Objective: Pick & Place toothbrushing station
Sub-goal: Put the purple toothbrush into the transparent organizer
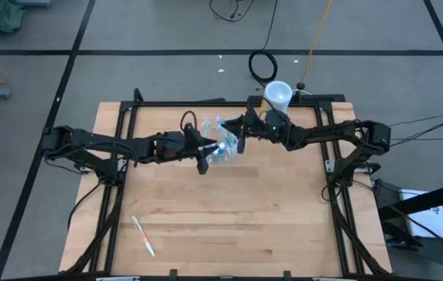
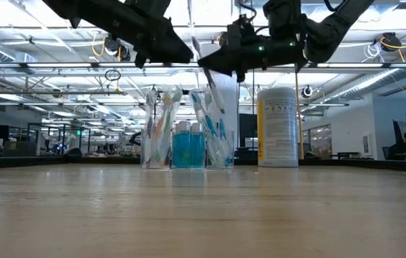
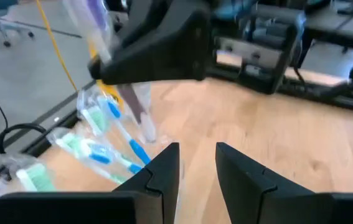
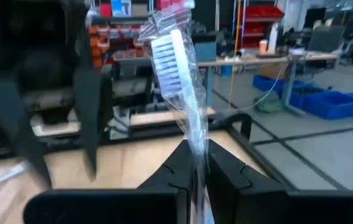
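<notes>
**A:** How many things can you count on your table?

**B:** You have one small clear plastic holder (image 2: pixel 188 129) near the back of the pale wooden table (image 1: pixel 229 218). It stands upright with thin pastel toothbrushes and two small teal bottles inside. I cannot count the brushes in it; they are too bunched up. One more white toothbrush (image 1: pixel 143 236) lies alone near the table's front left corner, well apart from the holder. One tall white round canister with a yellowish label (image 2: pixel 278 127) stands just beside the holder.

**A:** And your two arms?

**B:** Both dark arms meet over the holder. Your right gripper (image 4: pixel 196 163) has its fingers pinched tight on one white-bristled toothbrush in a clear wrapper (image 4: pixel 179 68), with the bristle end sticking up past the fingers. Your left gripper (image 3: pixel 197 163) has its fingers partly apart with nothing between them. It hangs above the holder.

**A:** What does one camera show you that another does not?

**B:** Only the high and right wrist views show you the lone toothbrush at the front. Only the low view shows you the teal bottles and the canister's label from the side. Only the right wrist view shows you the bristles and the wrapper up close. The left wrist view shows you wrapped brushes with blue and green handles (image 3: pixel 98 152) below the right arm.
</notes>
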Controlling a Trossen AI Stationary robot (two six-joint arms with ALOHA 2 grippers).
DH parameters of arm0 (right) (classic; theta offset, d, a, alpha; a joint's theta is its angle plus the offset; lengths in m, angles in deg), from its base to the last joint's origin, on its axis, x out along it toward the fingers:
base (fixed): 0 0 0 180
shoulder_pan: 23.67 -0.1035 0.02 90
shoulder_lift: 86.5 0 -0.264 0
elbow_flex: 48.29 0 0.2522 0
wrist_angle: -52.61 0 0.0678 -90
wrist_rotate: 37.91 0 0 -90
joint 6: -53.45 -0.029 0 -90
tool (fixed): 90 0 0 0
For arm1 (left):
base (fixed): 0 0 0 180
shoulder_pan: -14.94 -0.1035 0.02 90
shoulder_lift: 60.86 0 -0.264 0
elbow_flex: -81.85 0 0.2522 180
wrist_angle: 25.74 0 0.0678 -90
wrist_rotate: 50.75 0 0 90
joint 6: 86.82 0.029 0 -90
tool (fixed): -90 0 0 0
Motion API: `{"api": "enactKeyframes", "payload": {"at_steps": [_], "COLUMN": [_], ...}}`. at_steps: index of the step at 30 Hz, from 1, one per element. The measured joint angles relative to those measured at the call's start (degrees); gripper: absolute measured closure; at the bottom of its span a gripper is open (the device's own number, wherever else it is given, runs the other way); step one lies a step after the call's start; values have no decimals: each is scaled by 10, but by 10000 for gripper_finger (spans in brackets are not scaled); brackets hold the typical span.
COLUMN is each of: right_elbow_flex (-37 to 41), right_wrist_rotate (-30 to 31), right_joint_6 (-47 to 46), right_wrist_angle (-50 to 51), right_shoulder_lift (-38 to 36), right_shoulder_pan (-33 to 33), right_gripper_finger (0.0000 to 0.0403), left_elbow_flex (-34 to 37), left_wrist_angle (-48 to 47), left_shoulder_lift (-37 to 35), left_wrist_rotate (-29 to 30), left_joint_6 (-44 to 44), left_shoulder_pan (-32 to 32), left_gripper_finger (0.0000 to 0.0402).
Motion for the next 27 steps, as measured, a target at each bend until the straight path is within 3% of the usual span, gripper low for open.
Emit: {"api": "enactKeyframes", "payload": {"at_steps": [6,9,13,18,23,27], "right_elbow_flex": [25,43,49,49,51,50], "right_wrist_rotate": [-8,31,30,29,31,65], "right_joint_6": [9,15,16,-64,-85,-111], "right_wrist_angle": [8,-33,-97,-120,-131,-197], "right_shoulder_lift": [3,2,2,2,53,108], "right_shoulder_pan": [-7,-7,0,10,6,4], "right_gripper_finger": [386,386,386,385,385,385], "left_elbow_flex": [-1,-1,-1,-1,-1,-1], "left_wrist_angle": [27,27,39,44,48,49], "left_shoulder_lift": [-3,-3,-3,-3,-3,-3], "left_wrist_rotate": [34,25,25,25,25,24], "left_joint_6": [-10,-4,-12,-12,-12,-12], "left_shoulder_pan": [-1,-1,-2,-2,-1,2], "left_gripper_finger": [291,291,291,291,291,291]}}
